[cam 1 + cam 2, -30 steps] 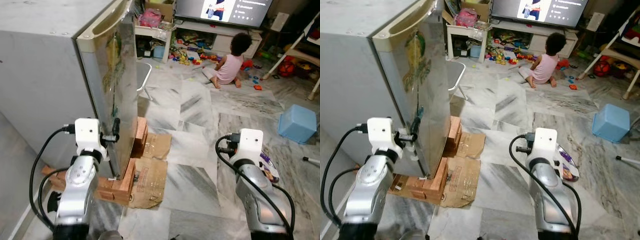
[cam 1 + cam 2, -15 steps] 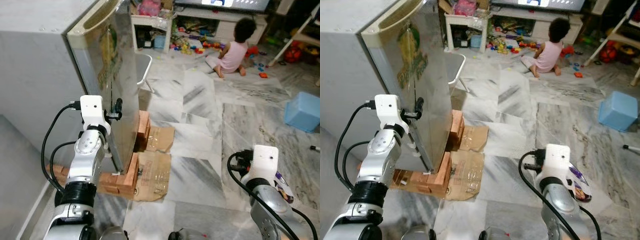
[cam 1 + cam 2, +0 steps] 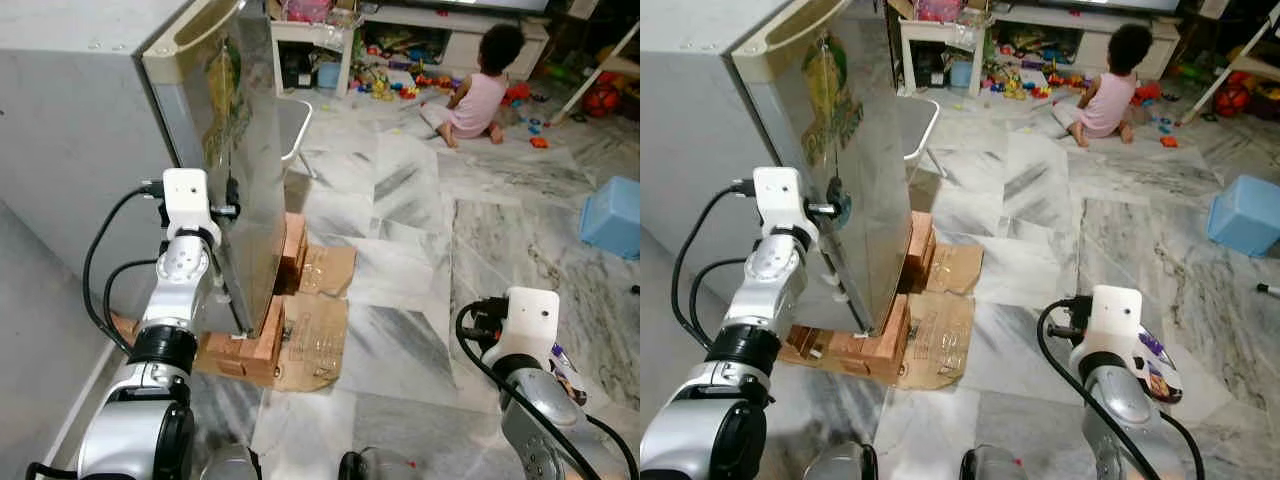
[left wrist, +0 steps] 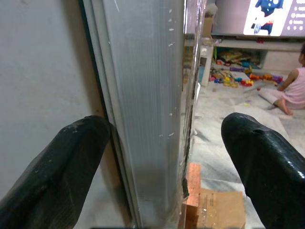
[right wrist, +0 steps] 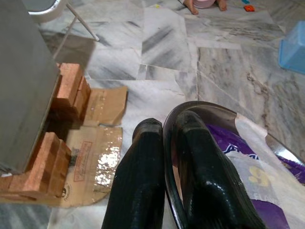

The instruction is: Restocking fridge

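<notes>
Fridge (image 3: 80, 130): tall grey box on the robot's left, standing raised on blocks, its top seen from above.
Fridge door (image 3: 855, 170): shiny, with a green and yellow picture on it; its free vertical edge (image 4: 147, 109) faces the left arm.
Left gripper (image 4: 164, 157): held up at mid-height of the door, fingers spread wide, one finger (image 4: 52, 167) on the side of the fridge's grey wall, the other (image 4: 267, 162) out over the floor, with the door edge between them; whether either finger touches the door cannot be told.
Right gripper (image 5: 167, 157): low on the robot's right, fingers pinched narrow on the rim of a bowl.
Bowl (image 5: 224, 143): shiny, metal and shallow, held out over the marble floor, well apart from the fridge.
In the bowl: a purple packet (image 5: 259, 167) with white print lies flat inside.
Under the fridge: brick-coloured blocks (image 3: 265, 340) at the front corner, resting on flattened cardboard (image 3: 315, 335) that spreads out onto the floor.
Open room: a broad stretch of grey-veined marble floor (image 3: 400, 250) lies in front of the door and to the right.
Beside the door: a pale chair (image 3: 920, 125) stands just beyond the fridge.
Right edge: a light blue box (image 3: 612, 215) sits on the floor.
Far end: a child (image 3: 480, 85) sits on the floor with their back turned, among scattered toys (image 3: 385, 88), near a low shelf.
</notes>
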Available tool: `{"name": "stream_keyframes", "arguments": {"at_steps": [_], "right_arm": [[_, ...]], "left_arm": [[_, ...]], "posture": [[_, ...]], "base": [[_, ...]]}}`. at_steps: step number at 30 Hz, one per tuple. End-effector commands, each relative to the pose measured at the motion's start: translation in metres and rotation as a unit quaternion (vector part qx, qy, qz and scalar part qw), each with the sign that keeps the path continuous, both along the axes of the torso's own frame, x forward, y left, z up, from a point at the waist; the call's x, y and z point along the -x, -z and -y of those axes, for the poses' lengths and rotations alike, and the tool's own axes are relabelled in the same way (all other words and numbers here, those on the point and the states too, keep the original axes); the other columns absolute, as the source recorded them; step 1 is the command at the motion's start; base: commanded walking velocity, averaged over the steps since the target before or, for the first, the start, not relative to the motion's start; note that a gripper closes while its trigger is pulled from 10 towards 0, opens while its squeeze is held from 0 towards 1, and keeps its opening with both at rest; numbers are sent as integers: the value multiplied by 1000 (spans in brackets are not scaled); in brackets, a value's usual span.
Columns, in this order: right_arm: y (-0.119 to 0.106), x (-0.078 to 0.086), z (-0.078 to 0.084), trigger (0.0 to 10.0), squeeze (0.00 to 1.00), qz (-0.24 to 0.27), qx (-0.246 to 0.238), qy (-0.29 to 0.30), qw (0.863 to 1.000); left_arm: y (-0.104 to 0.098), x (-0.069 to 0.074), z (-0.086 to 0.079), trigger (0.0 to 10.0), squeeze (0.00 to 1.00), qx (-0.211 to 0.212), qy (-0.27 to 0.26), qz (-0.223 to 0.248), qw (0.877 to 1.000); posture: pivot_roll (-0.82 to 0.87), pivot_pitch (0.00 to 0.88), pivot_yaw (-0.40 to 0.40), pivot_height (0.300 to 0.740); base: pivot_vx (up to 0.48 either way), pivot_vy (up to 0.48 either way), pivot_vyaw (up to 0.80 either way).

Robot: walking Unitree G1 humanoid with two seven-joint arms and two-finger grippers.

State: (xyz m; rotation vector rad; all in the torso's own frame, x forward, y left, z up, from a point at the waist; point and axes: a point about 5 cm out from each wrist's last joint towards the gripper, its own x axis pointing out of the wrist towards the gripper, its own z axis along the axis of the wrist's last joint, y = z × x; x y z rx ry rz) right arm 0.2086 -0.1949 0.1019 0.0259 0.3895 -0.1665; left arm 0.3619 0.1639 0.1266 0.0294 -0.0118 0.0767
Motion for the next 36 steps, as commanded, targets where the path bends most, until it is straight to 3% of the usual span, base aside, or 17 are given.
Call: {"name": "stream_keyframes", "arguments": {"at_steps": [1,8,11,14,16,17,19,20,21,23,25,29,31,32,33,36], "right_arm": [[-4,-3,-1,10000,0,8,3,0,1000],[-3,-6,-2,10000,0,9,0,-2,1000],[-4,-7,-2,10000,0,9,0,-3,1000],[-3,-8,-2,10000,0,9,0,-4,1000],[0,-7,-1,10000,0,-3,9,-2,1000],[0,-7,-1,10000,0,-3,9,-2,1000],[8,-3,3,10000,0,-28,19,12,999],[8,-3,3,10000,0,-28,19,12,999],[10,-1,5,10000,0,-36,22,18,999],[13,-1,7,10000,0,-42,19,26,999],[13,-5,4,10000,0,-38,15,23,999],[10,-10,0,10000,0,-29,13,17,999],[11,-12,0,10000,0,-28,14,15,999],[11,-12,0,10000,0,-28,14,15,999],[11,-13,0,10000,0,-29,14,15,999],[12,-14,0,10000,0,-28,13,13,999]], "left_arm": [[-6,-4,-10,10000,0,9,-23,5,1000],[-9,-8,2,10000,0,13,25,10,1000],[-14,-11,22,10000,0,-10,87,18,996],[-16,-11,30,10000,0,-11,109,21,994],[-24,-10,58,10000,0,-17,176,35,984],[-24,-10,58,10000,0,-17,176,35,984],[-38,-4,98,10000,0,-33,263,63,962],[-38,-4,98,10000,0,-33,263,63,962],[-44,1,113,10000,0,-36,297,74,951],[-59,19,153,10000,0,-30,380,106,918],[-66,32,174,10000,0,-12,413,122,902],[-59,33,171,10000,0,7,408,110,906],[-55,29,156,10000,0,2,376,111,920],[-55,29,156,10000,0,2,376,111,920],[-54,25,140,10000,0,1,339,112,934],[-51,21,114,10000,0,1,284,109,953]], "posture": [[-73,84,-17,740],[-71,76,-24,740],[-69,72,-27,740],[-68,69,-28,740],[-64,60,-31,740],[-64,60,-31,740],[-60,51,-34,740],[-60,51,-34,740],[-55,48,-35,740],[-51,42,-35,740],[-48,38,-35,740],[-44,31,-35,740],[-38,27,-38,740],[-38,27,-38,740],[-33,26,-40,740],[-29,24,-41,740]], "base": [[0,0,0],[0,0,0],[0,0,0],[0,0,0],[0,0,0],[0,0,0],[0,0,0],[0,0,0],[0,0,0],[0,0,0],[0,0,0],[0,0,0],[0,0,0],[0,0,0],[0,0,0],[0,0,0]]}}
